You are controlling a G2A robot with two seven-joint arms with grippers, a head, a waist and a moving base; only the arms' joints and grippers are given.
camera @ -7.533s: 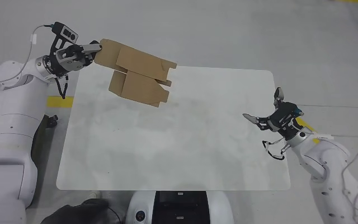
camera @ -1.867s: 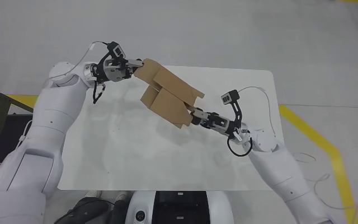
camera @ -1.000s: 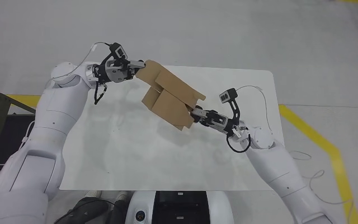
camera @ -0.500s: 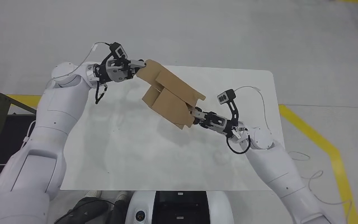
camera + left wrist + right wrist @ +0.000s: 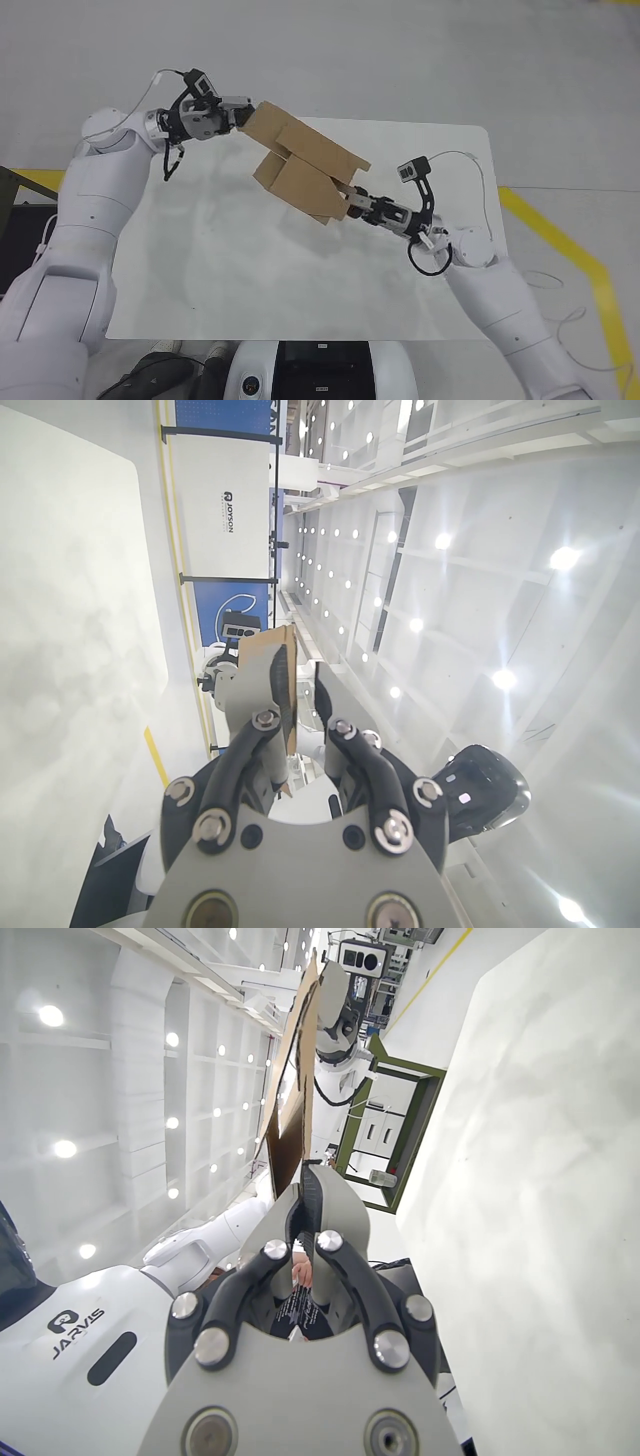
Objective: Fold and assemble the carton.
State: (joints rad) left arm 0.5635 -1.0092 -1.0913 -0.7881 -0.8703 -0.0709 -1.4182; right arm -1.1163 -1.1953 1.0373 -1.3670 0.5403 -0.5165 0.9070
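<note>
A flat brown carton [image 5: 300,160] hangs in the air over the far middle part of the white table [image 5: 300,290], tilted, with its flaps unfolded. My left gripper [image 5: 243,113] is opening at its far left corner. In the left wrist view the carton [image 5: 257,665] runs edge-on between that left gripper's [image 5: 297,670] fingers. My right gripper [image 5: 350,204] is shut on the near right corner. From the right wrist the carton [image 5: 292,1078] stretches away from my right gripper [image 5: 304,1173] toward the other arm.
The table's bare top [image 5: 525,1128] lies under and in front of the carton. A green-framed cart [image 5: 425,1093] stands on the floor beyond the table's left side. A yellow line [image 5: 560,240] marks the floor at the right.
Since 7.5 s ago my right arm has come in from the table's right side and shut on the carton. In the last half second the left gripper has shifted slightly back and left with its corner.
</note>
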